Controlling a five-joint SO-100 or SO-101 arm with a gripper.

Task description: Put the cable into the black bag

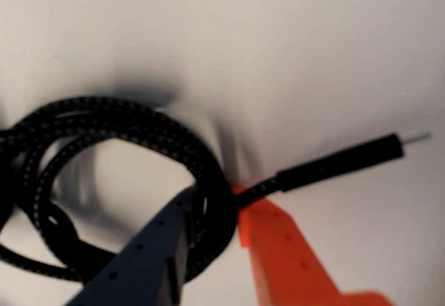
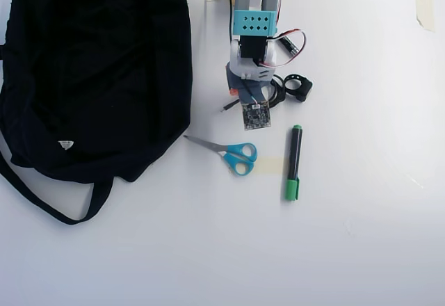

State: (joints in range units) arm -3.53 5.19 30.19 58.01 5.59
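The cable (image 1: 125, 115) is a black braided cord in a loose coil on the white table, and its straight plug end (image 1: 348, 156) points right in the wrist view. My gripper (image 1: 214, 195) is shut on the coil's right side, with the dark finger (image 1: 160, 243) on the left and the orange finger (image 1: 278, 250) on the right. From overhead, the gripper (image 2: 245, 103) hides most of the cable (image 2: 277, 95); only an arc and the plug tip show. The black bag (image 2: 90, 69) lies at the far left of the overhead view, apart from the gripper.
A small black ring strap (image 2: 299, 85) lies just right of the gripper. Blue-handled scissors (image 2: 233, 154) and a green-capped marker (image 2: 293, 163) lie below it. The bag's strap (image 2: 42, 195) loops out at the lower left. The arm's base (image 2: 256, 0) is at the top centre.
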